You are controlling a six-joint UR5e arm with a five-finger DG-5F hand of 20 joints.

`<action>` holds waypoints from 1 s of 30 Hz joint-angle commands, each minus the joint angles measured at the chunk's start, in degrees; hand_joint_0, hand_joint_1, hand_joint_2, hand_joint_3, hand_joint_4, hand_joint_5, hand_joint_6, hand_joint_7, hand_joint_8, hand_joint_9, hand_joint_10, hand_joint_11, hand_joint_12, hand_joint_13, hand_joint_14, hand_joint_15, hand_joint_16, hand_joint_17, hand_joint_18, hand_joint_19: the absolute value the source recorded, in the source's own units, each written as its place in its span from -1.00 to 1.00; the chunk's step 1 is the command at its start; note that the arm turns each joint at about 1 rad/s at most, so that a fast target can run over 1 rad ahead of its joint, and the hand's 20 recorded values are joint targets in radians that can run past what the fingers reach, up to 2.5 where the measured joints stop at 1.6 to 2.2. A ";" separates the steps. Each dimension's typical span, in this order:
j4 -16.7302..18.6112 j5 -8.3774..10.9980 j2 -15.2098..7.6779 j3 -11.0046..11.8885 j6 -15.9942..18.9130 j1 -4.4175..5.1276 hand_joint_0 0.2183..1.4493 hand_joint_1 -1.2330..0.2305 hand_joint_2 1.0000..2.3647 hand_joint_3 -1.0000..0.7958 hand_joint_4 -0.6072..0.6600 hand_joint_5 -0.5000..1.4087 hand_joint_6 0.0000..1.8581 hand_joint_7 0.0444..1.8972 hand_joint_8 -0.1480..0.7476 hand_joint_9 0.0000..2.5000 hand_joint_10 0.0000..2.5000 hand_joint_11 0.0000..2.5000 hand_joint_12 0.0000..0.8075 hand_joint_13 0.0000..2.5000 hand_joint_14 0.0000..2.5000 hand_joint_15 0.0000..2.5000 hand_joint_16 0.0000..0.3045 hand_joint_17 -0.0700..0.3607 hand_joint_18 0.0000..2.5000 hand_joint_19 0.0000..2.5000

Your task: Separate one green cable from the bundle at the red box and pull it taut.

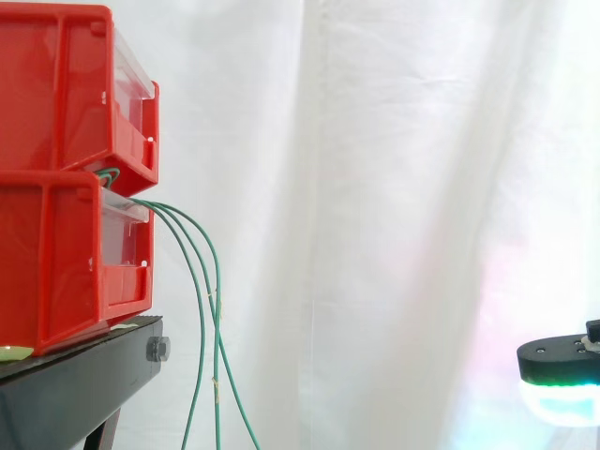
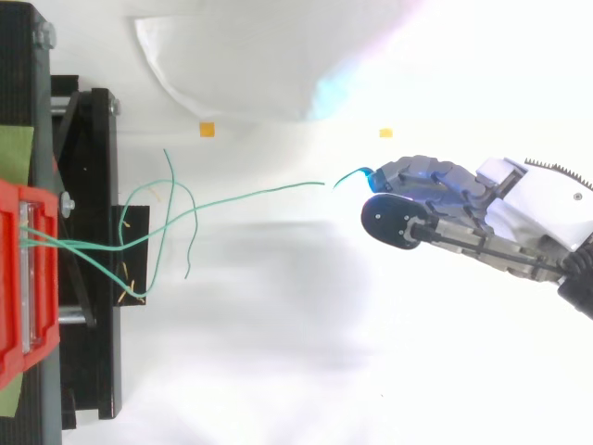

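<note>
Several thin green cables (image 1: 201, 309) come out between the two stacked red bins and droop below the stand. From above, the green cables (image 2: 157, 230) fan out from the red bin (image 2: 14, 278). One strand (image 2: 241, 196) runs far to the right, and its curled tip lies just off the hand's fingertips. My hand (image 2: 435, 199) reaches in from the right with its fingers pointing left, fairly straight. I cannot make out any contact with the strand. In the side view my hand (image 1: 562, 361) sits low at the right edge, well away from the hanging cables, its pad glowing green.
The upper red bin (image 1: 56, 94) rests on the lower red bin (image 1: 56, 262), both on a black stand (image 1: 75, 375) at the left. A white curtain hangs behind. Two small orange marks (image 2: 207, 129) lie on the white floor.
</note>
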 commanded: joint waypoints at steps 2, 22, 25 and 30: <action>-0.13 0.09 0.00 -0.03 -0.22 -0.09 -0.68 0.07 -1.00 -0.44 0.10 -0.67 -0.46 -0.27 -0.11 -0.67 -0.99 -0.71 -0.32 -0.91 -0.99 -0.79 -0.68 -0.16 -0.96 -0.50; 0.04 0.00 0.00 -0.03 -0.48 -0.26 -0.65 0.06 -1.00 -0.44 0.07 -0.67 -0.46 -0.30 -0.22 -0.68 -0.99 -0.71 -0.37 -0.87 -0.99 -0.78 -0.71 -0.21 -0.94 -0.51; 0.04 0.09 0.00 -0.03 -0.66 -0.26 -0.66 0.04 -1.00 -0.44 0.20 -0.70 -0.46 -0.28 -0.17 -0.72 -0.99 -0.71 -0.34 -0.83 -0.99 -0.76 -0.69 -0.19 -0.86 -0.52; 0.13 0.17 0.00 -0.03 -1.18 -0.35 -0.53 -0.18 -1.00 -0.44 0.20 -0.67 -0.46 -0.26 -0.14 -0.53 -0.99 -0.61 -0.33 -0.64 -0.99 -0.66 -0.73 -0.24 -0.66 -0.41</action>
